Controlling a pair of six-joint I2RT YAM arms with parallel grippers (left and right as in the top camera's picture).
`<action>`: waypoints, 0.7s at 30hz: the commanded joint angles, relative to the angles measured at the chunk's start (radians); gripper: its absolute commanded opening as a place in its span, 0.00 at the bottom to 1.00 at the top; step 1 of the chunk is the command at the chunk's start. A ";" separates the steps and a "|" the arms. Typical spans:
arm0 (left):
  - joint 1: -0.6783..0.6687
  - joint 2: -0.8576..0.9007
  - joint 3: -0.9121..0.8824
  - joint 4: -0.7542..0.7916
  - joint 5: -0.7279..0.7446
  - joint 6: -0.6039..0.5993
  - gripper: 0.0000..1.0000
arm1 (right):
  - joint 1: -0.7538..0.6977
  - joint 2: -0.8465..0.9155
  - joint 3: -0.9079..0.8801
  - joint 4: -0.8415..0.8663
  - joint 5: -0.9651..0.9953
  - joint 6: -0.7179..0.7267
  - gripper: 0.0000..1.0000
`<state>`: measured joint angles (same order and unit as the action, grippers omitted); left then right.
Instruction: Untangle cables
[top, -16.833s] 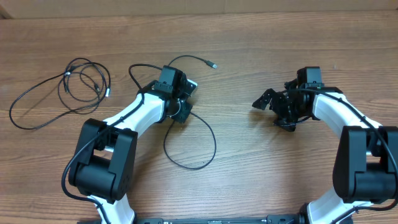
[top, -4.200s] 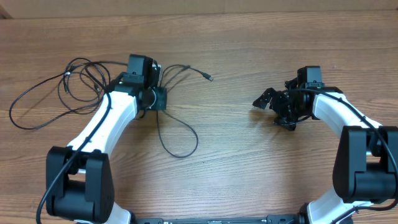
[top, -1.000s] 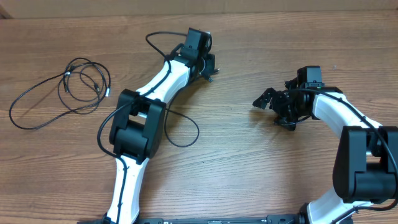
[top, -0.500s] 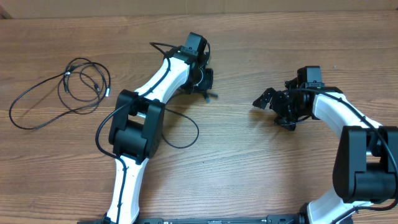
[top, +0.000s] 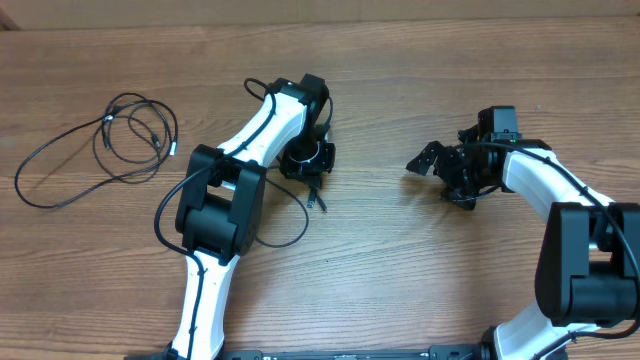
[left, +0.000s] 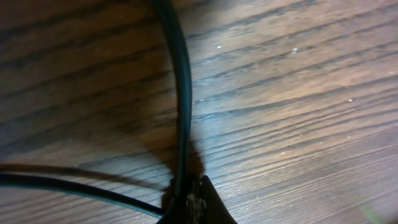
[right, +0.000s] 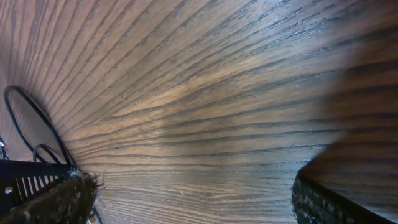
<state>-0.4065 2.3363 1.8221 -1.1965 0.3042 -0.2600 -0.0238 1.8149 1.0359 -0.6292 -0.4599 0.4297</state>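
Left fingers (left: 208, 208) pinched on thin black cable (left: 181, 93), right fingers (right: 53, 202) spread wide

One worktop (top: 400, 280); two arms, left arm (top: 262, 128) and right arm (top: 545, 172); one cable bunch (top: 108, 120) at nine o'clock; one loose cable (top: 318, 200) near centre.

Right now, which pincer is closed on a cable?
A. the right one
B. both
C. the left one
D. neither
C: in the left wrist view the left pincer is shut with a thin black cable running out from its tips, while the right pincer stands open, holding nothing.
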 joint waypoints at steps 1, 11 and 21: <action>-0.016 -0.025 -0.026 0.002 -0.137 -0.097 0.04 | -0.005 0.040 -0.027 0.000 0.104 -0.012 1.00; -0.048 -0.155 -0.026 0.029 -0.234 -0.175 0.08 | -0.005 0.040 -0.027 0.000 0.104 -0.012 1.00; -0.049 -0.152 -0.028 0.007 -0.215 -0.175 0.41 | -0.005 0.040 -0.027 0.000 0.104 -0.012 1.00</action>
<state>-0.4519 2.2009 1.8011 -1.1770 0.0963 -0.4232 -0.0238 1.8149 1.0359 -0.6289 -0.4595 0.4297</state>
